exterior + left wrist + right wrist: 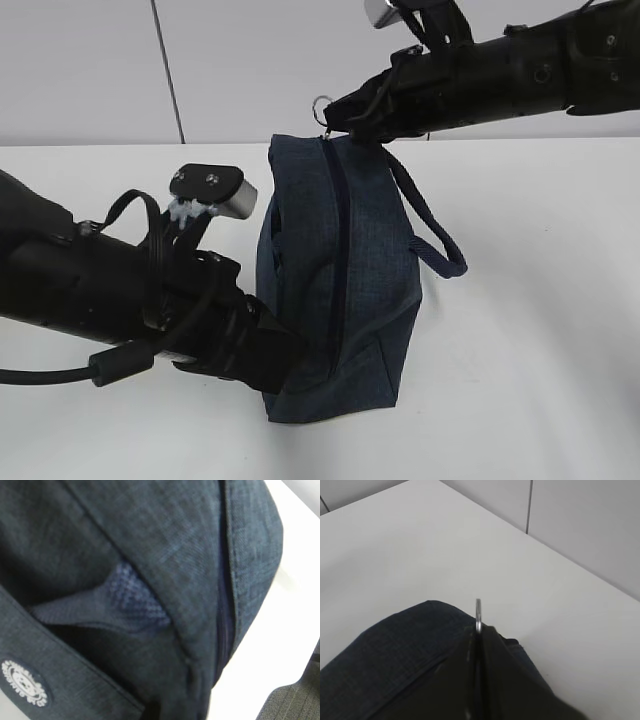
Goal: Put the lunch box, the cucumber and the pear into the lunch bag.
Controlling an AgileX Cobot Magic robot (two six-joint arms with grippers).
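At the centre of the exterior view you've got the lunch bag (335, 285) standing on the white tabletop (540, 330), its zipper (338, 250) running down the middle and closed along the length that shows. Your right hand (345, 118), reaching in from the upper right, is pinched together on the metal ring pull (322, 105) at the bag's far top end; in the right wrist view the ring (478, 614) pokes up edge-on from between the closed fingers. Prob. that grip is there to run the zip along the seam.

Your left hand (285, 350), lower left of the frame, is pressed against the bag's near bottom corner. Fingers are hidden by the arm and fabric, but they're closed, and the wrist cam fills w/ cloth, so it looks clamped on the bag itself, likely as an anchor so the bag doesn't slide or tip while the other end is pulled.

Materials: dark navy woven fabric, heathered, soft enough to fold and sag. A ribbed webbing strap (127, 600) sits in a crease, and a small white round logo (24, 682) at lower left. Loop handle (430, 235) droops to the right.

Lunch box, cucumber, pear: not visible in any view; can't tell if they're inside.
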